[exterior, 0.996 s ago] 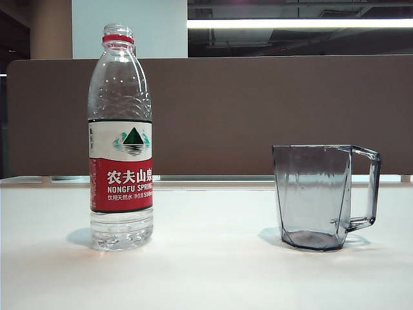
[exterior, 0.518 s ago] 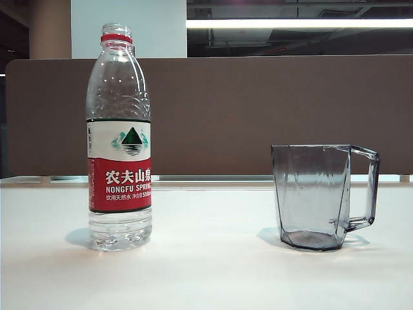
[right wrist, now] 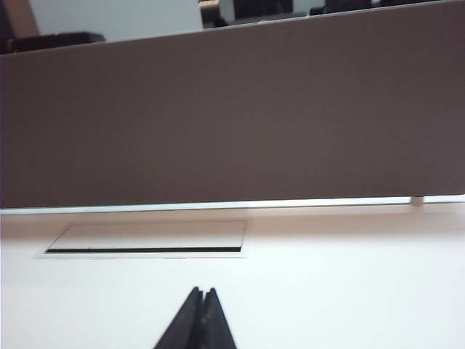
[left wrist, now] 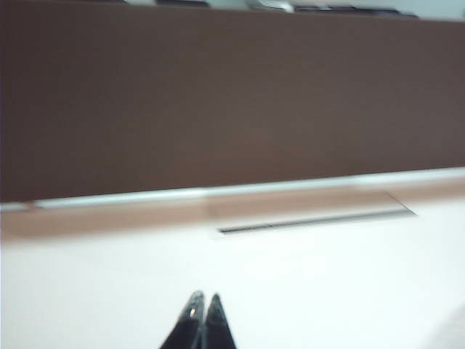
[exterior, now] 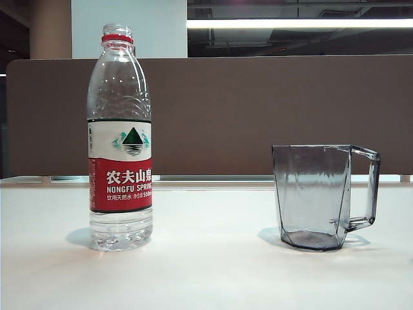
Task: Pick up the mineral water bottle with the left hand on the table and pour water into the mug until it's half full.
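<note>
- Left gripper (left wrist: 203,320): two slim, glossy black fingers tapering to narrow points.
- Right gripper (right wrist: 201,318): matching matte black, wedge-shaped fingers.

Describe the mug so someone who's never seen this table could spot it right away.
On the white table, in front of the brown partition, two things stand apart. The mug is the shorter one on the right: smoky-grey, see-through, faceted, with a squared handle, unlike the tall labelled mineral water bottle.
</note>
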Controlling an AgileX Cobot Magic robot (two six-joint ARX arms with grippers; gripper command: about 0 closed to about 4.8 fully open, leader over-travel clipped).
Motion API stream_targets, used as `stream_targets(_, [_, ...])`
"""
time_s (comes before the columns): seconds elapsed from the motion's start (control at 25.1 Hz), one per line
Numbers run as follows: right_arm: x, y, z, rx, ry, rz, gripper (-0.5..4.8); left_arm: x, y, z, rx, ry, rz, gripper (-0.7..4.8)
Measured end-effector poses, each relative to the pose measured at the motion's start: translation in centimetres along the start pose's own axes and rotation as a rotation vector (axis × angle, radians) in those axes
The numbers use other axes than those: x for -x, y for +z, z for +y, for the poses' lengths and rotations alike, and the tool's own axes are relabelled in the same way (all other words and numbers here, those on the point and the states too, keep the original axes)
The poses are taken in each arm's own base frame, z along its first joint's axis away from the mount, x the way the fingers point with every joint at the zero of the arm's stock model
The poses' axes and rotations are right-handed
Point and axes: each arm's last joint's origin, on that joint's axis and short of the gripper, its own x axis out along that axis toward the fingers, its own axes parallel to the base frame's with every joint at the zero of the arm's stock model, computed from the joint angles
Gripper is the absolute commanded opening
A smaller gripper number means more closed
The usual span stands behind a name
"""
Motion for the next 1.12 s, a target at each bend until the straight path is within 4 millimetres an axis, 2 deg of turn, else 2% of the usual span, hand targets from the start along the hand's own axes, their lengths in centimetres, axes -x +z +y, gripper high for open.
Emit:
stream_targets(0.08, [-0.5,0.5,0.1,-0.001,0.022,0.019,-0.09,-0.5,0.2,-0.8,0.005,-0.067,0.014,-0.06])
stream_targets(0.12, [-1.0,1.4,0.4,-0.002,0.059,0.025,-0.09,-0.7,0.4,-1.6,0.009,-0.128,0.025,-0.06])
stream_targets(0.24, [-1.6,2.8,1.4,-0.007,0.139,0.051,-0.09,-0.6,0.9,-2.4,0.016,-0.189,0.011,-0.06])
stream_targets(0.36, [-1.9,3.4,2.3,-0.011,0.199,0.090,-0.09,-0.5,0.7,-3.1,0.021,-0.246,0.036,-0.06])
stream_targets(0.68, [-1.4,3.4,4.6,-0.013,0.385,0.145,-0.09,-0.1,-0.1,-4.4,0.021,-0.344,0.118,-0.06])
stream_targets(0.8, [-0.7,2.6,6.1,-0.001,0.511,0.226,-0.09,-0.1,-0.1,-4.4,0.035,-0.344,0.124,-0.06])
stream_targets(1.12, [-0.2,2.3,7.1,0.040,0.531,0.253,-0.09,-0.1,-0.4,-4.5,0.031,-0.348,0.159,-0.05])
